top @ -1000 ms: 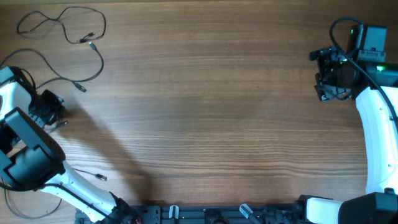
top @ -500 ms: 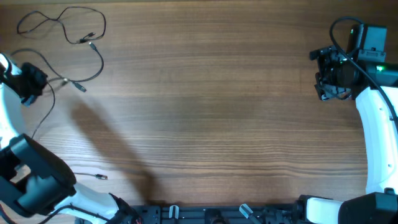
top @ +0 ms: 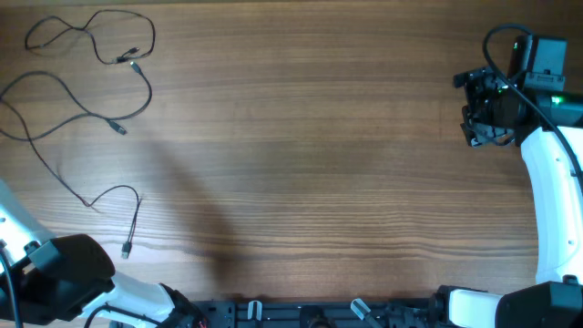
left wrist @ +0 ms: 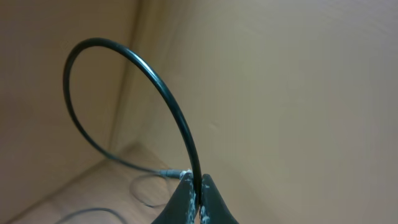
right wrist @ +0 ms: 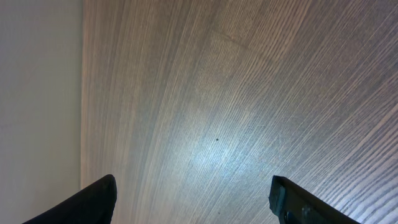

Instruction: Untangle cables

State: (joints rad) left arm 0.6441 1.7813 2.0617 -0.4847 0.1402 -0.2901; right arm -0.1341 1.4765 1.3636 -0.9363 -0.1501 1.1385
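Thin black cables lie at the table's far left. A small looped cable (top: 91, 35) sits in the top-left corner, its plug ends (top: 130, 57) close together. A longer cable (top: 55, 155) runs down from the left edge, curls, and ends in a plug (top: 126, 250) near the front. My left gripper (left wrist: 198, 190) is shut on a black cable (left wrist: 155, 81) that arcs up from its fingertips; this gripper is off the overhead view's left edge. My right gripper (top: 474, 111) (right wrist: 193, 205) hovers open over bare wood at the far right, nothing between its fingers.
My left arm's white and black links (top: 64, 278) fill the front-left corner. The right arm (top: 551, 191) runs along the right edge. A black rail (top: 301, 314) lines the table's front edge.
My left gripper closed on a cable and swung off the left edge of the overhead view. The long strand was pulled out and now trails down the left side. The right arm stayed still.
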